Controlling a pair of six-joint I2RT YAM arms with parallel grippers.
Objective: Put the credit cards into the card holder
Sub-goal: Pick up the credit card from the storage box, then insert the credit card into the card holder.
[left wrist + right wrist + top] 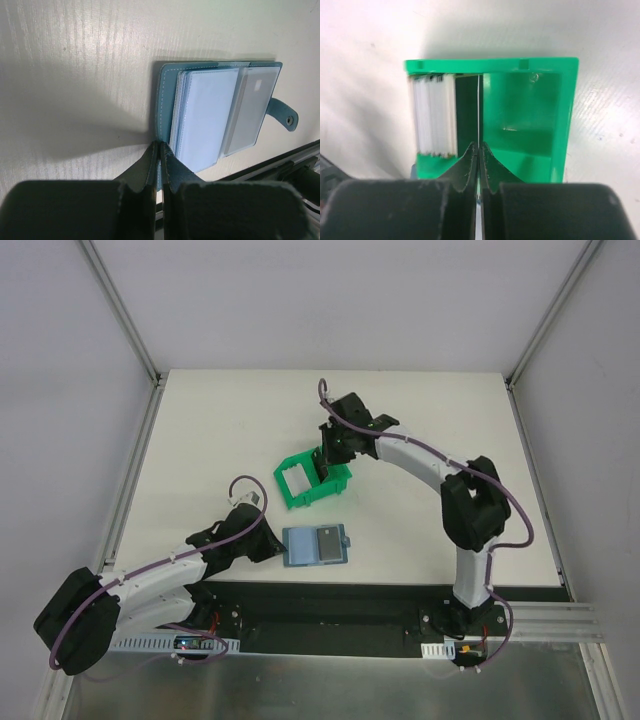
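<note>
Pulling that thin card [479,110] out of the green bin [565,100] looks dicey: the right gripper [479,146] pinches just its edge, so it could twist loose before reaching the open card holder [162,100], nearer, its cover clamped by the left gripper [160,146].

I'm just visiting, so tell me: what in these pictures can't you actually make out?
- Right wrist view: the held card in the right gripper shows edge-on, so its face and colour are hidden.
- Same view: the white cards in the green bin are blurred; no count possible.
- Left wrist view: the left gripper covers the near edge of the card holder.
- Top view: the holder's pockets are too small to count.
</note>
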